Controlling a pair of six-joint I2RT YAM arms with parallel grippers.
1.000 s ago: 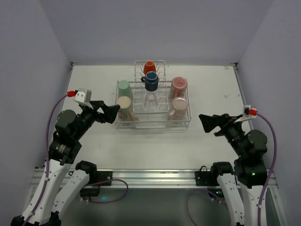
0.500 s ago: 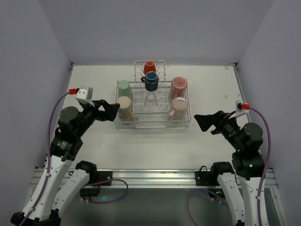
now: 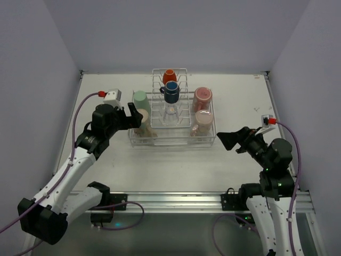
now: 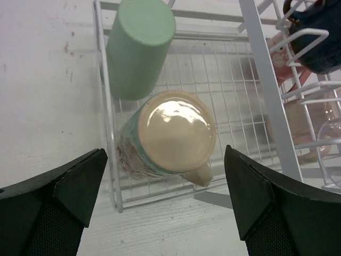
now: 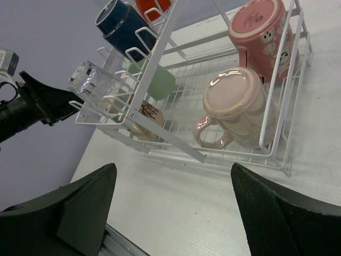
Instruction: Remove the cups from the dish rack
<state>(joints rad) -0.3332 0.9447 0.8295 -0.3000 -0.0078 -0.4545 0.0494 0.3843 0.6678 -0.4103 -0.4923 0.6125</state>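
Observation:
The white wire dish rack (image 3: 173,143) stands mid-table. Its left bay holds a mint-green tumbler (image 3: 140,98) and a cream mug (image 3: 143,114), both bottom up. The middle tines hold an orange-red mug (image 3: 169,76), a dark-blue mug (image 3: 171,92) and a clear glass (image 3: 170,111). The right bay holds two pink mugs. My left gripper (image 3: 133,118) is open and empty, just above the cream mug (image 4: 176,133) at the rack's left front corner. My right gripper (image 3: 224,141) is open and empty, off the rack's right front corner, facing the front pink mug (image 5: 237,109).
The rack's wire wall (image 4: 109,133) runs just left of the cream mug and the mint tumbler (image 4: 139,47). Grey walls enclose the table on three sides. The metal rail (image 3: 176,200) with the arm bases runs along the near edge.
My left arm has lowered its gripper toward the cream mug. My right gripper has edged left toward the rack.

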